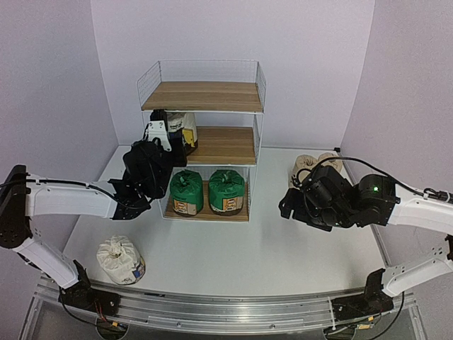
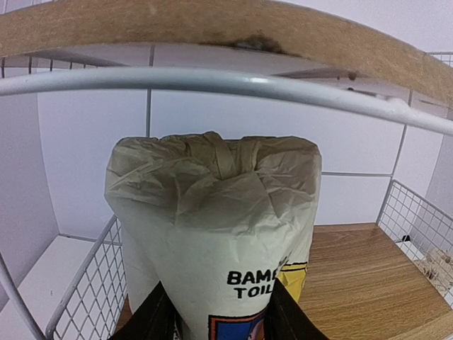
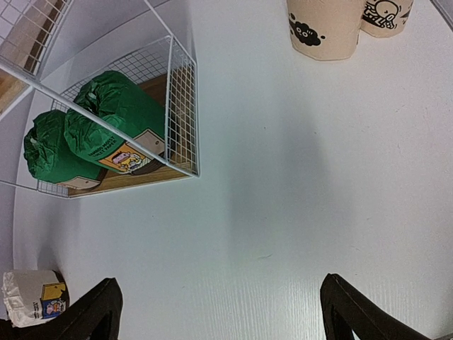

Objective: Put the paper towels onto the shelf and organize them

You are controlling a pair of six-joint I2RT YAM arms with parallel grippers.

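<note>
The shelf stands at the back of the table. On its middle board, at the left end, a white toilet paper roll with a blue-yellow label stands upright. My left gripper holds it, one dark finger pressed against each side. Two green rolls fill the bottom tier. A second white roll sits on the table at the front left. Two tan rolls stand right of the shelf. Over bare table, my right gripper is open and holds nothing.
The top tier's front wire crosses just above the held roll. The shelf's left mesh wall is close beside it. The right half of the middle board is bare. A metal rail runs along the near table edge.
</note>
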